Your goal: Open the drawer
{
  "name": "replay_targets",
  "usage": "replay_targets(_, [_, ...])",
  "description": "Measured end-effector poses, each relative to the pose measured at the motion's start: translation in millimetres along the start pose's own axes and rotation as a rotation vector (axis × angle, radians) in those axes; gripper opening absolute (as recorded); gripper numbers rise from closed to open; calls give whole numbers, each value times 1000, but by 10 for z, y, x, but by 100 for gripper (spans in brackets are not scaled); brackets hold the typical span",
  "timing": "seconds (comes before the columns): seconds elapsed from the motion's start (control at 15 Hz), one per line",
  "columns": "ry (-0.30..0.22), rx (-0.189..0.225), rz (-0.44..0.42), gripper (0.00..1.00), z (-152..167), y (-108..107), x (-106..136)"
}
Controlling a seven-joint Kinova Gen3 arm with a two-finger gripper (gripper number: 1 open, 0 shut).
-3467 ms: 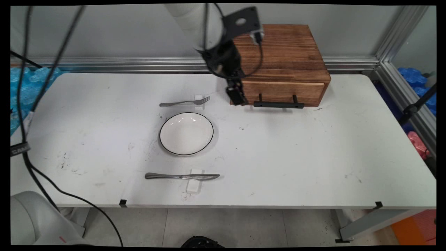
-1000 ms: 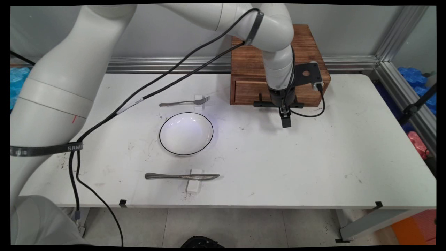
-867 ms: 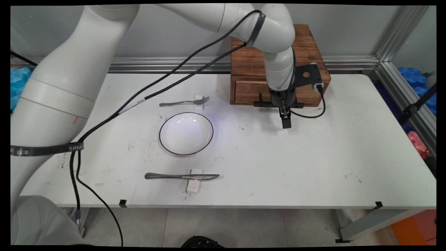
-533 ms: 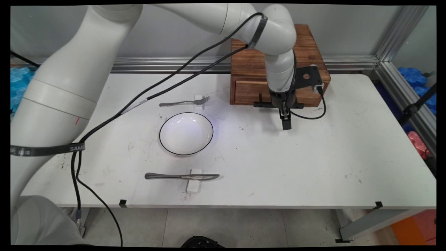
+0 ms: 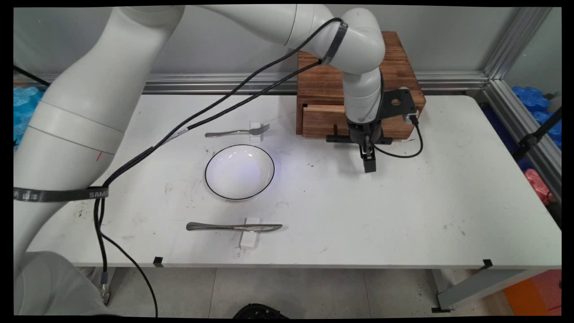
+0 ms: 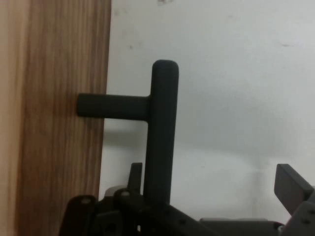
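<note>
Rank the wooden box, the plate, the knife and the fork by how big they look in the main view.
1. wooden box
2. plate
3. knife
4. fork, though it lies farther from the camera than the knife.

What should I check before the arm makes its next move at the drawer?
1. Handle between the fingers: ok, the bar runs up between them in the hand view.
2. Gripper closed on the handle: not ok, one finger stands well apart from the bar.
3. Table in front of the drawer free: ok, the plate, fork and knife lie off to one side.
4. Cable clear of the handle: cannot tell, it loops close by.
5. Drawer contents: cannot tell.
</note>
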Motion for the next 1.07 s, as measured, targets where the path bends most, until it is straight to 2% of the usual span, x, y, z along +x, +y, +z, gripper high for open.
replay_targets(0.27, [-13,-19,-13,100,-35,139,-30])
replay_targets(1.07, [-39,-95,-3,100,-167,775,-137])
